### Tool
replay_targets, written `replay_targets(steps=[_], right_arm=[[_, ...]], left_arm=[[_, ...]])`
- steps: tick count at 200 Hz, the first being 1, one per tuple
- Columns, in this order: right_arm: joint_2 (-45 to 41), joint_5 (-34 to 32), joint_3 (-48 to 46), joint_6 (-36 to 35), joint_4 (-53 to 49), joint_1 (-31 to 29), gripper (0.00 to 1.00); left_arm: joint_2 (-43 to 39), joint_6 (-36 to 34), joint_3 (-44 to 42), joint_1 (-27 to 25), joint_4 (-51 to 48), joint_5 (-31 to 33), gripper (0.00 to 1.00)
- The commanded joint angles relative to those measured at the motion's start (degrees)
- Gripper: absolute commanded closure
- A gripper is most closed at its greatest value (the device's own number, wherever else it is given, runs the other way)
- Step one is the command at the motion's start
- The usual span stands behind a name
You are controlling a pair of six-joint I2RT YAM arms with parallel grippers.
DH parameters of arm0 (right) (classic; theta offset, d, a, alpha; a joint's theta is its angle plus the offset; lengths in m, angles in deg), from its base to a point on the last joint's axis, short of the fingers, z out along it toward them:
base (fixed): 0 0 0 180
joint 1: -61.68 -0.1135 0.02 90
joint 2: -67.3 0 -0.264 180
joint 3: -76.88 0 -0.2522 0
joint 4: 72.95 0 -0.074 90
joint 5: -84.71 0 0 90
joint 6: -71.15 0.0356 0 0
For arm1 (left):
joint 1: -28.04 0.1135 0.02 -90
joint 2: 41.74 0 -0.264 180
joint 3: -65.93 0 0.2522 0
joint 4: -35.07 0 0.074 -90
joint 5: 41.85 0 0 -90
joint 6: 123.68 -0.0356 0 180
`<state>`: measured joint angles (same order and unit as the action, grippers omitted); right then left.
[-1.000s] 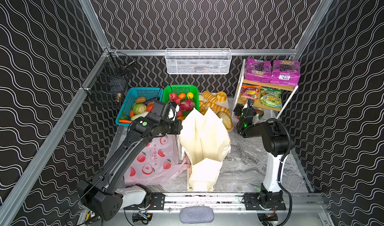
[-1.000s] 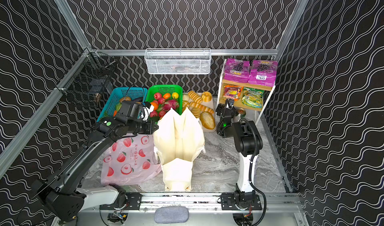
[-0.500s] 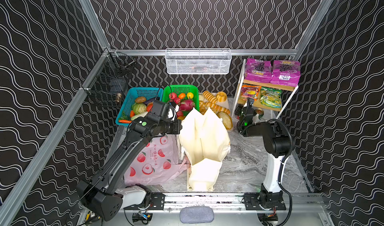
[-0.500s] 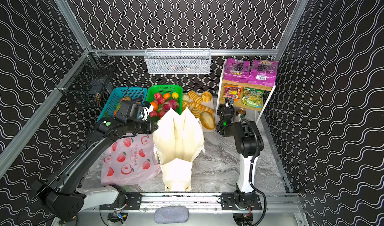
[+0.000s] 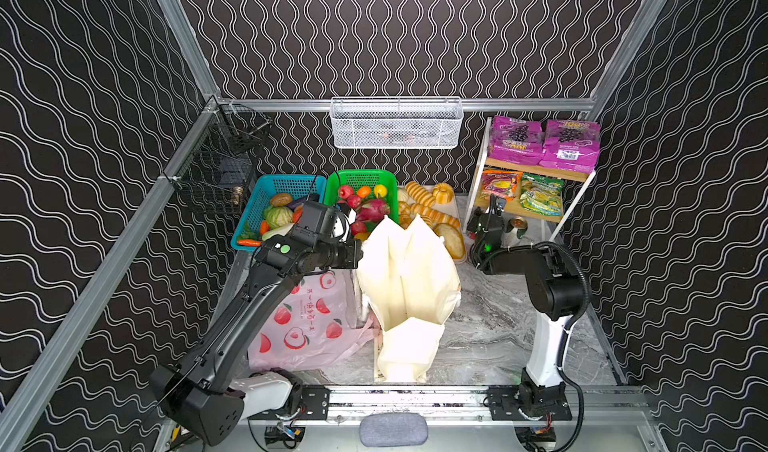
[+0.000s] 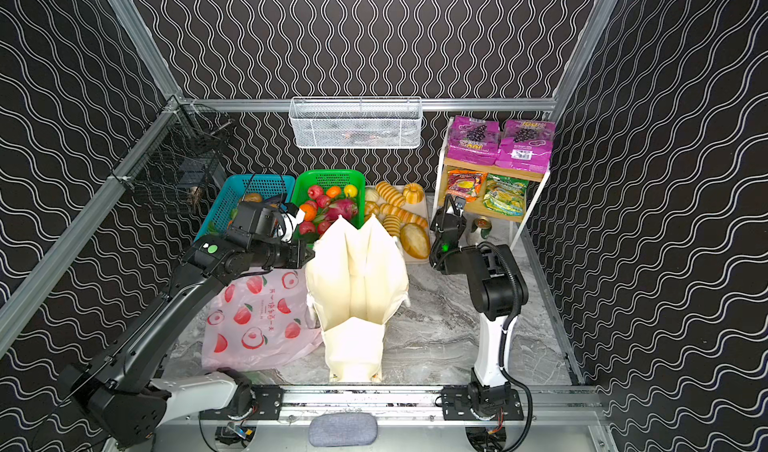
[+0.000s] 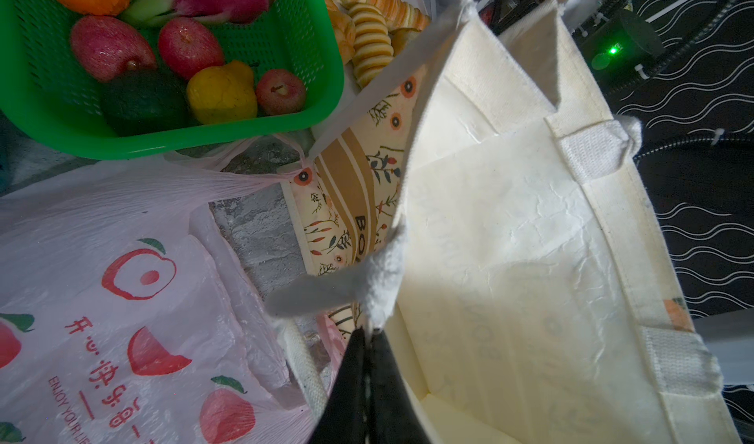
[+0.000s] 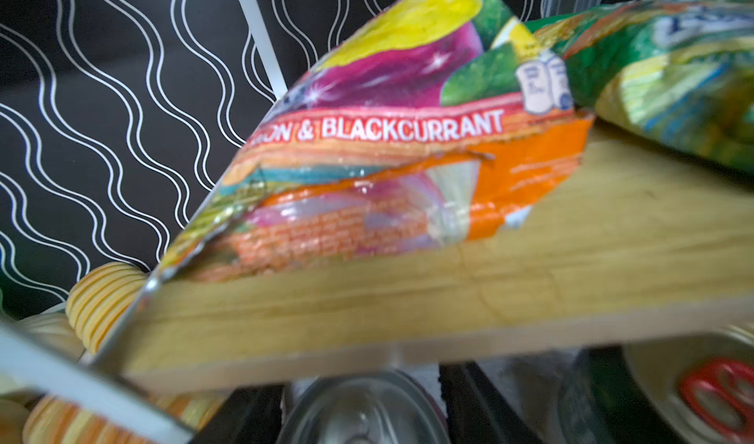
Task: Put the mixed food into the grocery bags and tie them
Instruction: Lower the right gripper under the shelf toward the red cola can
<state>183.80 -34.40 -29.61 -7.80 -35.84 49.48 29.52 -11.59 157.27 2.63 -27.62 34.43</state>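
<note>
**Bimanual packing scene, both top views and wrist views.** The cream tote (image 5: 409, 279) stands open-mouthed at the middle of the marble table (image 5: 490, 325), and the pink plastic bag (image 5: 307, 317) lies flat just beside it on the left. The left gripper (image 7: 369, 336) is clamped on the tote's rim. In the left wrist view its two black fingers (image 7: 355, 380) meet over the cream edge, next to a white handle tuft (image 7: 383, 274). Behind the tote sits the green basket (image 5: 361, 178), which holds the dragon fruit (image 5: 372, 210) and small round fruits (image 7: 187, 46). To its left is a blue basket (image 5: 286, 180) of vegetables, and to its right lie bread loaves (image 5: 428, 209). At the right rear stands a white-framed shelf (image 5: 476, 188). The purple packets (image 5: 515, 140) lie on its top board. The orange-yellow snack bag (image 8: 387, 144) rests on the lower wooden board (image 8: 530, 258), touching a green snack bag (image 8: 673, 75). The right gripper (image 8: 357, 397) reaches in low beneath that board. Its jaws stand apart on either side of a silver-topped can (image 8: 363, 417) — the view is blurred, so it cannot be told whether they press the can. A second can (image 8: 693, 389), with a red pull tab, stands just beside it.
</note>
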Motion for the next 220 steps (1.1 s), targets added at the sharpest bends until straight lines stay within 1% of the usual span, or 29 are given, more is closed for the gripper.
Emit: replay_targets(steps=[1, 24, 37, 57, 69, 87, 107, 138, 156, 184, 220], right_arm=[[-1.3, -2.4, -0.4, 3.7, -4.1, -0.7, 0.42], [-2.0, -5.1, 1.0, 4.4, -8.9, -1.4, 0.42], [-1.3, -4.9, 2.4, 5.3, -11.6, -1.3, 0.4], [-0.1, -4.1, 4.9, 5.1, -14.4, -1.1, 0.3], [0.2, -4.6, 5.4, 5.8, -14.9, -1.1, 0.24], [0.5, -3.8, 5.1, 7.7, -14.1, -0.2, 0.23], [1.4, -2.7, 5.3, 8.2, -13.1, 0.6, 0.21], [2.7, -0.6, 6.7, 6.3, -12.4, 1.2, 0.16], [2.9, 0.8, 6.8, 5.6, -11.3, 1.6, 0.16], [3.5, 2.9, 7.8, 5.6, -11.7, 2.5, 0.21], [3.6, 2.6, 7.9, 4.9, -11.3, 2.6, 0.39]], left_arm=[[0.1, -1.7, 0.3, 0.3, 0.2, -0.5, 0.92], [-0.3, -1.7, -0.1, 0.5, 0.5, -0.5, 0.92], [-0.6, -1.6, -0.3, 0.6, 0.6, -0.5, 0.92], [-0.6, -1.6, -0.4, 0.8, 0.6, -0.8, 0.91], [-0.5, -1.8, -0.3, 1.0, 0.3, -0.8, 0.91], [-0.3, -1.9, -0.1, 1.0, 0.3, -0.9, 0.91], [0.0, -2.1, 0.2, 1.3, 0.3, -1.2, 0.91], [0.7, -2.2, 0.6, 1.5, 0.1, -1.4, 0.91], [0.8, -2.0, 0.6, 1.5, 0.5, -1.7, 0.91], [1.2, -1.9, 0.7, 1.6, 0.5, -1.9, 0.91], [1.3, -2.0, 0.8, 1.8, 0.7, -2.3, 0.91]])
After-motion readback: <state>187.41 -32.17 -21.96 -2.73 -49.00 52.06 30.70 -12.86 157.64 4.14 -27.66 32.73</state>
